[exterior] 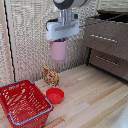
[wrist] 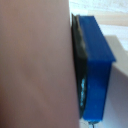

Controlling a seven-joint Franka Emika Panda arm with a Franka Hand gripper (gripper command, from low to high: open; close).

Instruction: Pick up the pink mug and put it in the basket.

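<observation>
- The gripper [exterior: 59, 41] is clamped on the mug [exterior: 58, 50], which hangs under it high above the wooden table [exterior: 95, 100], clear of everything on it
- In the wrist view the mug [wrist: 35, 60] fills most of the picture as a pale pink wall, with a blue finger [wrist: 95, 65] and its dark pad pressed flat against it; the other finger is hidden behind the mug
- The mug looks upright, with little or no tilt, though the exterior view is too coarse to be sure
- The basket [exterior: 30, 107] stands on the table at the exterior view's lower left, well apart from the mug and far below it; nothing shows inside it
- A red bowl [exterior: 55, 95] sits just beside the basket, and a patterned packet [exterior: 50, 76] stands behind the bowl, roughly under the mug
- A drawer unit [exterior: 107, 45] stands at the exterior view's right
- Judged from this, reaching, grasping and lifting are done
- Left to do: carry the mug across towards the exterior view's left until it is over the basket, lower it inside, then let go
- The mug is high enough to clear the basket rim, so the next move seems mostly sideways, then down
</observation>
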